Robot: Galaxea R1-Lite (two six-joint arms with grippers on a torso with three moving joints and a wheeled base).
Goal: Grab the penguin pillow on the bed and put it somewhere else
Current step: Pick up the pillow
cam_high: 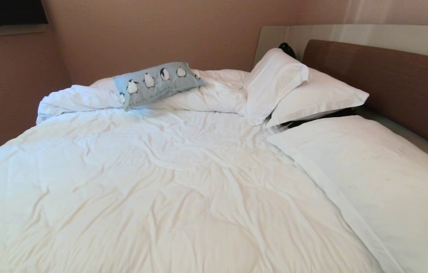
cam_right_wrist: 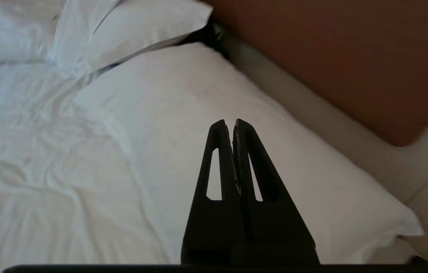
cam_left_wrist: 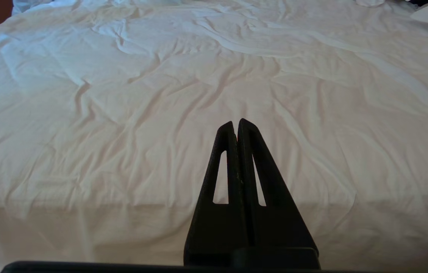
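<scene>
Pinkish-brown walls (cam_high: 153, 34) at the left and far side of the room, with a dark window (cam_high: 7, 11) in the upper left corner. In front, a wide bed (cam_high: 168, 182) under a rumpled white duvet, bunched into a roll along its far edge. On top of that roll, left of centre: the penguin pillow (cam_high: 157, 84), light blue-grey, tilted, one end lower than the other. Further right, two white pillows (cam_high: 297, 89) leaning together against the brown headboard (cam_high: 388, 79) with its pale panel surround, a dark object (cam_high: 286, 48) just behind them. Nearest on the right, a large flat white pillow (cam_high: 380, 182).

No arm within the head view. Left claw (cam_left_wrist: 236, 123), fingers pressed together and empty, poised over the near edge of the duvet, well apart from the penguin pillow at the far side. Right claw (cam_right_wrist: 228, 123), fingers likewise pressed together with nothing between them, above the large flat white pillow beside the headboard, also well apart from the penguin pillow, which lies off toward the far left.
</scene>
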